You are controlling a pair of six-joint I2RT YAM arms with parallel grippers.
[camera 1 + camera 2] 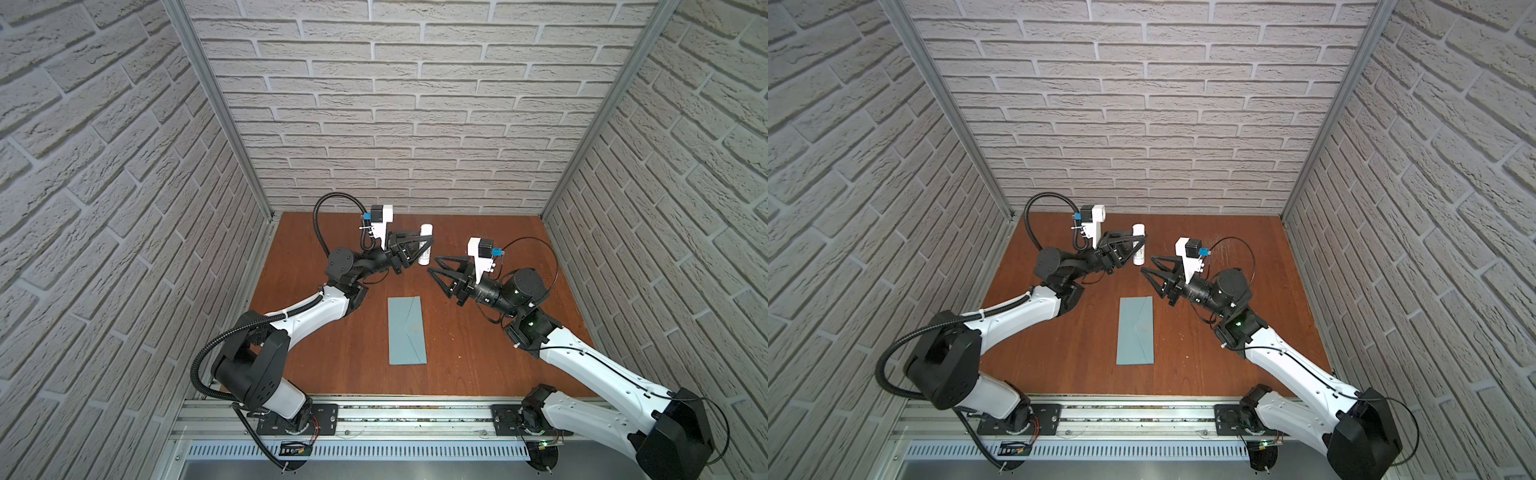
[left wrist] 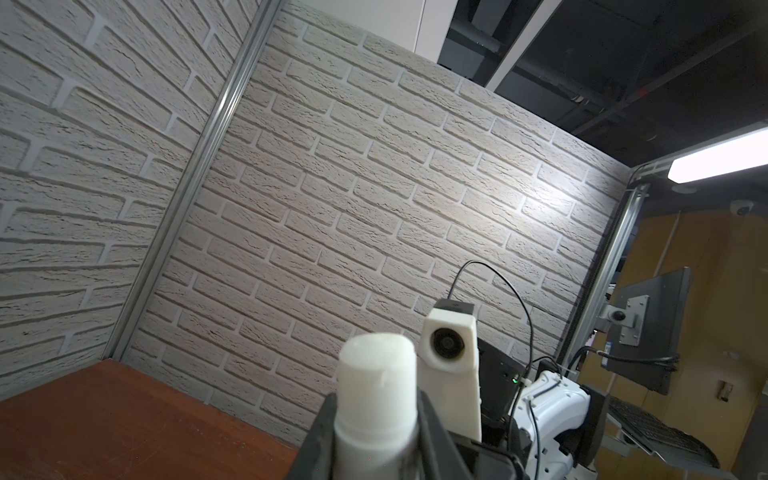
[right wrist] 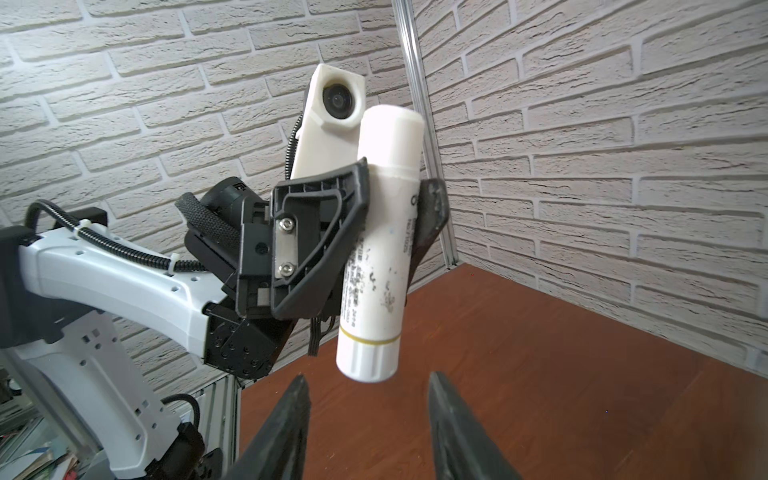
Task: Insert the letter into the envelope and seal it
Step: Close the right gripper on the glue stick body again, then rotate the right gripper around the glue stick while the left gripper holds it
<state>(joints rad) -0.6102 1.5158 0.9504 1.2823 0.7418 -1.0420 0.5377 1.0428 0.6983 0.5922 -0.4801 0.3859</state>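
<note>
Envelope [image 1: 407, 330] lies flat near the middle of the table [image 1: 478, 365], long side running away from the robot. Its flap looks folded down, and neither arm touches it. The letter shows in no view. It may already be inside, but the pictures cannot confirm that.

The step in hand looks like the sealing. The left hand [image 1: 420, 250] is raised over the far part of the table, well apart from the envelope. It is pinching a white glue stick [image 3: 376, 266] around the upper body, just under the cap. The stick stands roughly upright with the cap on top and the ribbed twist base hanging free below.

The right hand [image 1: 433, 264] points at the stick from the other side with its fingers spread and nothing between them. In the right wrist view the fingertips [image 3: 301, 386] sit just below the base of the stick. No contact can be made out.

My reading is that the stick is being worked between the two hands. Whether the cap is about to come off, or glue has already gone on, I cannot tell. If the flap is unglued, the next move calls for the following:
- a firm hold by the left hand
- a clean grip by the right hand on one end
- the flap lifted enough to take the glue
</note>
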